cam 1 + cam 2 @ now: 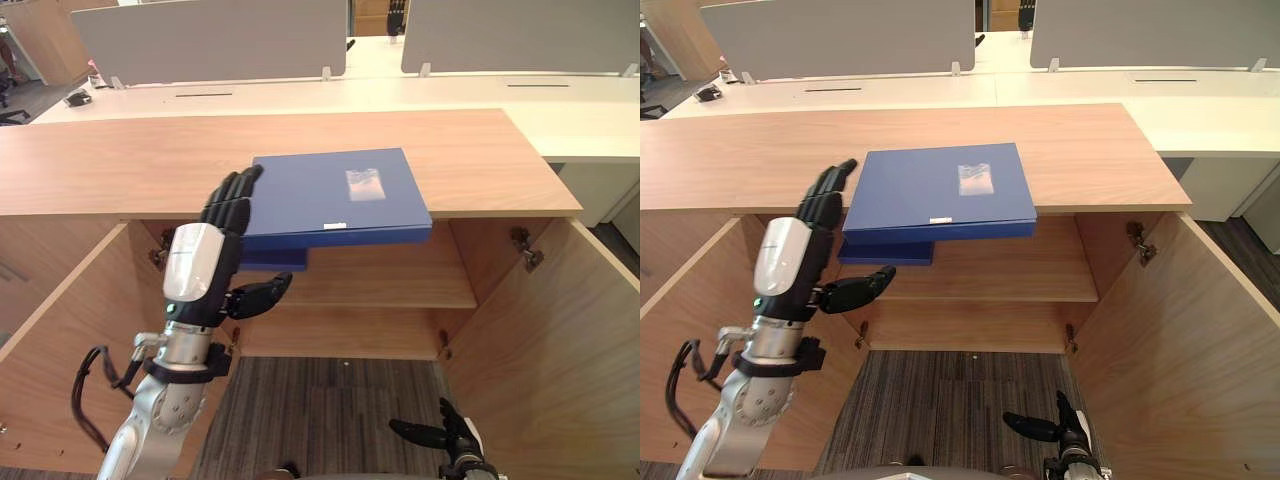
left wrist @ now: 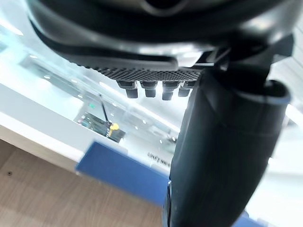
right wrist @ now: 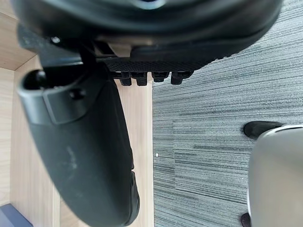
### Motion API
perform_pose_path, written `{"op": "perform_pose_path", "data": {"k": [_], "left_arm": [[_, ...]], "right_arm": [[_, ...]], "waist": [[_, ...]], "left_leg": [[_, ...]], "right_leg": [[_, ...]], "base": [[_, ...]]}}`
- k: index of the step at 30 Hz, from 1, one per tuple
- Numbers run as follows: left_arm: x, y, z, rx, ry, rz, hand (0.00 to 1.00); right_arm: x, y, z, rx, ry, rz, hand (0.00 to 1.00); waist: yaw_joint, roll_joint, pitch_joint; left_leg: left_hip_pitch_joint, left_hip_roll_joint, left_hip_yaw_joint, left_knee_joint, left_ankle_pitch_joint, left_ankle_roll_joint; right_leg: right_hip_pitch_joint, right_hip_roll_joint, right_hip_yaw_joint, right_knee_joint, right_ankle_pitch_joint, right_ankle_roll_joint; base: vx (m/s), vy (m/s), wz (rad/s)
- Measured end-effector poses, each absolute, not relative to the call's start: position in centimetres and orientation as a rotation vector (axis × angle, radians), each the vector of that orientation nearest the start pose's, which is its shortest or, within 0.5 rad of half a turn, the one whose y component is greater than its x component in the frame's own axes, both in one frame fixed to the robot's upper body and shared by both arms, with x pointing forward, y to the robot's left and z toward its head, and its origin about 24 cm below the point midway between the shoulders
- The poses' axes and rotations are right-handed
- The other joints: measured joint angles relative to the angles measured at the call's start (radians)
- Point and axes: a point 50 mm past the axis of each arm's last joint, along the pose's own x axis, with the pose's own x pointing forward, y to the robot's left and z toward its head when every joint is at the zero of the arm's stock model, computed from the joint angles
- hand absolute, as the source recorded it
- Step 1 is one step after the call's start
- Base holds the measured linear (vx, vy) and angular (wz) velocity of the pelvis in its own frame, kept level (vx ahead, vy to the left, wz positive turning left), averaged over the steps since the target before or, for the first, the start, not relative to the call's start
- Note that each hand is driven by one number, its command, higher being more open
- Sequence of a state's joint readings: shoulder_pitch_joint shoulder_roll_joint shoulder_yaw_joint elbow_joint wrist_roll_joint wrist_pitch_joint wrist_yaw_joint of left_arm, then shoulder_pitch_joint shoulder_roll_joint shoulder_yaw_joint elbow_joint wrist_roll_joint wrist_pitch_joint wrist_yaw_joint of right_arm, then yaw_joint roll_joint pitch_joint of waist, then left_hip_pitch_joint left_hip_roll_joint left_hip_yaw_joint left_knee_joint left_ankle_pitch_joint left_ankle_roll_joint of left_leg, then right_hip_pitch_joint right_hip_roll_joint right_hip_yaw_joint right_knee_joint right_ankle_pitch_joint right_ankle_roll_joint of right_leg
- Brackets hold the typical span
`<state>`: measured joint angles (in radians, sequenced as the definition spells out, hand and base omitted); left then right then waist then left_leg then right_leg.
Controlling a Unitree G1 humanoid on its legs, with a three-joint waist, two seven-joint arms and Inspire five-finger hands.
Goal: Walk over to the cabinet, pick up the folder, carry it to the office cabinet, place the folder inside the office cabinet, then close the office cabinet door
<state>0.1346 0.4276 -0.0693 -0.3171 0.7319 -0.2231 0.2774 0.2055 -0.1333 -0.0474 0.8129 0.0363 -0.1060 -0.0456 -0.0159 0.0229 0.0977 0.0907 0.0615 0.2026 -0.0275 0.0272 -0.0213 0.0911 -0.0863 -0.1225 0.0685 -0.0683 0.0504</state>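
I see my left hand (image 1: 222,240) up at the cabinet's front, fingers (image 1: 232,195) straight and thumb spread, gripping nothing. The fingertips reach the left edge of the blue folder (image 1: 340,190). The folder lies flat on the cabinet top (image 1: 120,160), just right of those fingers, with its near edge jutting past the front. Below the thumb the cabinet is open, with a shelf (image 1: 390,280) inside, the left door (image 1: 60,340) swung out beside my wrist and the right door (image 1: 560,330) well apart. My right hand (image 1: 448,437) hangs low over grey carpet (image 1: 320,400), fingers loose, holding nothing. Beyond the fingertips are white desks (image 1: 300,95) with grey screens (image 1: 210,40).
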Motion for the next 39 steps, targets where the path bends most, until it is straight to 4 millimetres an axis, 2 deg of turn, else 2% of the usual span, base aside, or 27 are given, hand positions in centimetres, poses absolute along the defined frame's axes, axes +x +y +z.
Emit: {"op": "perform_pose_path", "data": {"k": [3,4,7,12,17,19,24,27,29,30,32,33,35,37,39], "left_arm": [[23.0,18.7,10.1,1.139,-0.479,0.067,1.00],[23.5,19.1,9.7,1.171,-0.448,0.075,0.00],[24.1,19.5,9.6,1.237,-0.428,0.088,0.00],[25.6,19.5,11.9,1.287,-0.502,0.159,0.00],[26.0,18.9,14.0,1.283,-0.629,0.200,0.00],[25.7,18.7,13.9,1.225,-0.626,0.193,0.00],[23.4,16.7,13.7,1.053,-0.656,0.122,0.00],[20.8,14.5,13.9,0.837,-0.687,0.022,0.00],[19.6,13.7,13.9,0.672,-0.672,-0.034,0.00],[19.4,13.6,13.8,0.639,-0.664,-0.044,0.00],[18.6,13.9,13.8,0.495,-0.629,-0.064,0.00],[18.4,14.2,13.7,0.366,-0.596,-0.083,0.00],[18.1,14.6,13.7,0.225,-0.566,-0.100,0.00],[17.4,15.3,13.9,0.020,-0.534,-0.137,0.00],[17.0,15.7,14.1,-0.082,-0.524,-0.167,0.00]], "right_arm": [[10.1,-21.4,-14.0,-0.096,0.902,-0.187,1.00],[10.1,-21.4,-14.0,-0.097,0.902,-0.188,1.00],[10.0,-21.6,-13.9,-0.103,0.902,-0.190,1.00],[10.5,-21.7,-13.7,-0.103,0.881,-0.192,1.00],[10.8,-21.7,-13.5,-0.097,0.870,-0.196,1.00],[10.6,-21.8,-13.6,-0.096,0.875,-0.197,1.00],[10.8,-21.8,-13.4,-0.094,0.865,-0.207,1.00],[13.0,-21.7,-11.4,-0.044,0.717,-0.263,1.00],[15.2,-21.7,-8.8,0.000,0.563,-0.292,1.00],[15.6,-21.7,-8.1,0.015,0.522,-0.299,1.00],[16.9,-21.9,-5.4,0.041,0.377,-0.316,1.00],[17.5,-22.2,-3.9,0.060,0.303,-0.326,1.00],[18.1,-22.4,-1.9,0.072,0.209,-0.330,1.00],[18.5,-22.6,1.3,0.093,0.064,-0.321,1.00],[18.9,-22.5,3.6,0.110,-0.037,-0.289,1.00]], "waist": [[-0.018,-0.001,-0.001],[-0.025,-0.003,-0.001],[-0.027,-0.005,-0.003],[-0.026,-0.012,-0.007],[-0.030,-0.013,-0.008],[-0.030,-0.013,-0.009],[-0.029,-0.017,-0.011],[-0.030,-0.017,-0.011],[-0.030,-0.016,-0.011],[-0.030,-0.016,-0.011],[-0.030,-0.017,-0.011],[-0.029,-0.016,-0.011],[-0.029,-0.017,-0.010],[-0.029,-0.018,-0.010],[-0.028,-0.019,-0.009]], "left_leg": [[0.016,-0.002,0.003,-0.043,0.020,0.000],[0.016,-0.003,0.005,-0.048,0.021,0.000],[0.022,-0.006,0.017,-0.059,0.021,0.001],[0.021,-0.010,0.024,-0.060,0.019,0.003],[0.021,-0.011,0.027,-0.060,0.019,0.003],[0.020,-0.010,0.030,-0.060,0.019,0.003],[0.013,-0.010,0.037,-0.060,0.018,0.003],[0.011,-0.010,0.039,-0.060,0.018,0.003],[0.013,-0.009,0.044,-0.060,0.018,0.003],[0.013,-0.009,0.045,-0.060,0.018,0.003],[0.015,-0.009,0.050,-0.060,0.018,0.003],[0.015,-0.009,0.052,-0.060,0.018,0.003],[0.015,-0.009,0.054,-0.060,0.017,0.004],[0.015,-0.010,0.056,-0.060,0.017,0.004],[0.016,-0.009,0.058,-0.060,0.016,0.004]], "right_leg": [[-0.007,0.003,0.004,-0.001,0.001,-0.001],[-0.009,0.004,0.006,-0.004,0.001,-0.001],[-0.016,0.003,0.015,-0.009,0.002,-0.002],[-0.014,0.001,0.026,-0.032,0.016,-0.003],[-0.005,0.001,0.029,-0.058,0.032,-0.001],[-0.007,0.001,0.034,-0.059,0.033,0.000],[-0.016,0.001,0.043,-0.058,0.035,0.003],[-0.017,0.002,0.047,-0.055,0.037,0.005],[-0.020,0.003,0.053,-0.051,0.037,0.005],[-0.021,0.003,0.054,-0.050,0.037,0.005],[-0.022,0.003,0.059,-0.049,0.039,0.006],[-0.023,0.003,0.061,-0.049,0.040,0.006],[-0.024,0.002,0.064,-0.049,0.042,0.007],[-0.025,0.002,0.066,-0.049,0.042,0.008],[-0.026,0.003,0.067,-0.049,0.042,0.008]], "base": [[0.02,-0.012,-0.06],[0.03,-0.003,-0.10],[0.04,0.006,-0.10],[0.02,0.007,-0.07],[-0.02,-0.005,-0.03],[-0.03,-0.012,-0.05],[-0.01,-0.007,-0.03],[0.00,-0.016,-0.04],[-0.03,-0.013,-0.06],[-0.04,-0.013,-0.07],[-0.04,-0.011,-0.06],[-0.03,-0.006,-0.06],[-0.02,-0.003,-0.05],[-0.01,-0.003,-0.02],[0.00,0.000,0.00]]}}
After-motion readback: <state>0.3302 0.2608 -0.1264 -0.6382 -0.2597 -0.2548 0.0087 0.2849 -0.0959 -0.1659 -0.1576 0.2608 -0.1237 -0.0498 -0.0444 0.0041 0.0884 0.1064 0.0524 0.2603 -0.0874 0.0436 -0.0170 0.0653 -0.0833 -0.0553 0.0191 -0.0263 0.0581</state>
